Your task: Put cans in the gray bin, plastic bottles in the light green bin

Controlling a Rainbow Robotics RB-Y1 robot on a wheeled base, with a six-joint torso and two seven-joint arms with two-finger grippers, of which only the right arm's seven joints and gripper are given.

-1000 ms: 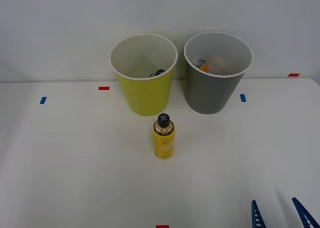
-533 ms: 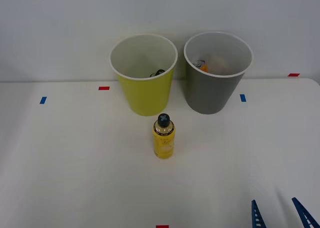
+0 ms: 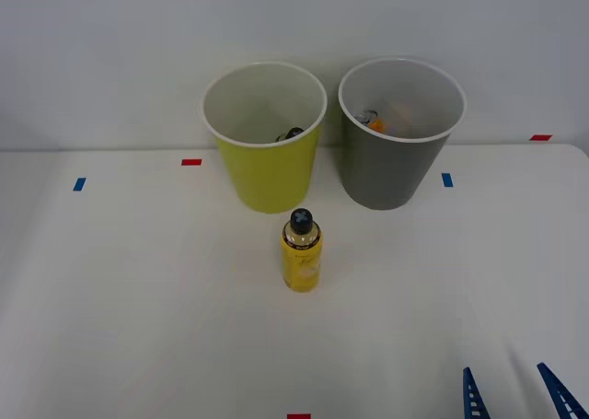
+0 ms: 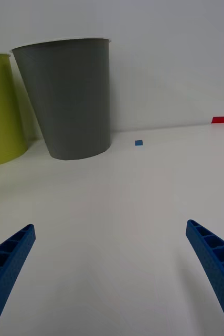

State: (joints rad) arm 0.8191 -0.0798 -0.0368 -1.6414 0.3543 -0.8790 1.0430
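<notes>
Nothing has moved since the earlier frames: the bottle, both bins and the blue fingertips sit exactly where they were. On the white table (image 3: 120, 290), a small yellow bottle (image 3: 301, 251) with a black screw cap stands upright near the centre, just in front of the light green bin (image 3: 266, 166) and apart from it. That bin stands at the back of the table, with the gray bin (image 3: 391, 166) close beside it on the robot's right; the two do not touch. Inside the gray bin, an orange can (image 3: 375, 122) with a silver top lies against the whitish inner wall. Inside the light green bin, a dark object (image 3: 293, 134) peeks above the near rim, too little of it visible to identify. The right gripper (image 3: 513, 393) is low at the near right corner of the front view, well apart from the bottle, its two blue ribbed fingers spread wide and holding nothing. In the wrist view the fingers (image 4: 9, 260) frame bare table, with the gray bin ahead. Small red and blue tape marks dot the tabletop.
</notes>
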